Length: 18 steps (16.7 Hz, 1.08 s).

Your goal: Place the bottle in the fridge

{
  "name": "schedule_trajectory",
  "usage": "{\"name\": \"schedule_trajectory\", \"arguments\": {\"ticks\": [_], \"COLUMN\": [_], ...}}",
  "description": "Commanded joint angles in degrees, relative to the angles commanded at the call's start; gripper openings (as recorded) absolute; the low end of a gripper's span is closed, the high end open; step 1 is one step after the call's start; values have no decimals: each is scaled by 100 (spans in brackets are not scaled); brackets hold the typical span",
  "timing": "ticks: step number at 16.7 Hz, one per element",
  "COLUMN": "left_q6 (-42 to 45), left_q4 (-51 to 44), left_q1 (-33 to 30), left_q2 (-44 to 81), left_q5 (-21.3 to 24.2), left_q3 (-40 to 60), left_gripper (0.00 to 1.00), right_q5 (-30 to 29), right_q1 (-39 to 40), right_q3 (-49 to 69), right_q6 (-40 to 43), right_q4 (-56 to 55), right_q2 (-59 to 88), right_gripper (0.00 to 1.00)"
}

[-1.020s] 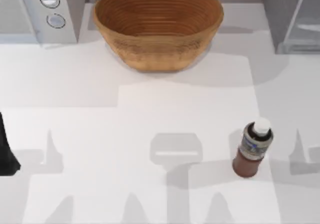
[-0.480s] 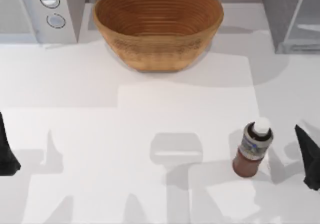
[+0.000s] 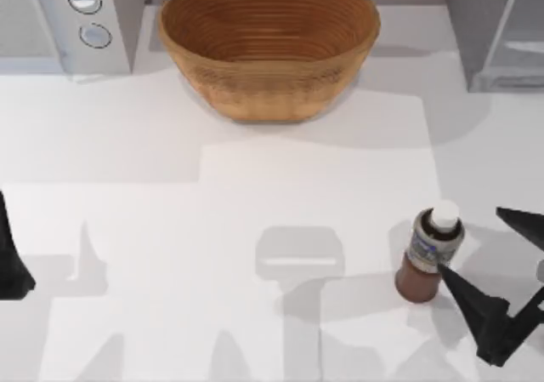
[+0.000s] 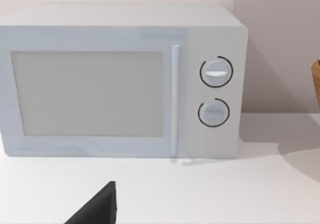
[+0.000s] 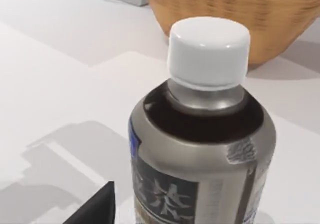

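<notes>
While the small reddish-brown bottle with white round cap [image 3: 430,254] stands upright on the white desk [image 3: 255,229] at lower right, the right end effector [image 3: 486,254] brackets it with fingers spread wide, gripping nothing. Brown wicker basket [image 3: 269,42], upper centre. Grey boxy fridge [image 3: 493,29], upper right. Left end effector [image 3: 10,259] parked at left edge; opening cannot be told.

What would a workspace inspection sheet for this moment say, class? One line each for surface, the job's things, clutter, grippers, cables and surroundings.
Surface: white table, shadows across it.
Job's things: bottle upright at the table's right, white cap on; fridge at the far right corner.
Clutter: wicker basket at the far middle; microwave with two dials at the far left corner.
Grippers: right gripper open, fingers either side of the bottle's right, no contact visible; left gripper parked at the left edge.
Cables: nothing seen.
Surroundings: pale wall behind the microwave.
</notes>
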State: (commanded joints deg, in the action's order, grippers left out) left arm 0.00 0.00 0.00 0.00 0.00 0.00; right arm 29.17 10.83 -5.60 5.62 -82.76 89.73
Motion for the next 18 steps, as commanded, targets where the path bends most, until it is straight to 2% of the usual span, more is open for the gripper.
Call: {"name": "schedule_trajectory", "arguments": {"ticks": [3, 9, 18], "left_q6": [0, 0, 0], "left_q4": [0, 0, 0], "left_q1": [0, 0, 0], "left_q2": [0, 0, 0], "left_q5": [0, 0, 0], "left_q3": [0, 0, 0], "left_gripper": [100, 100, 100], "right_q5": [190, 196, -539], "right_q1": [70, 152, 834], "right_q3": [-31, 268, 879], "right_q6": [40, 36, -141], "right_q4": [-485, -511, -731], "right_q2": [491, 665, 1573], "right_gripper": [100, 100, 100]}}
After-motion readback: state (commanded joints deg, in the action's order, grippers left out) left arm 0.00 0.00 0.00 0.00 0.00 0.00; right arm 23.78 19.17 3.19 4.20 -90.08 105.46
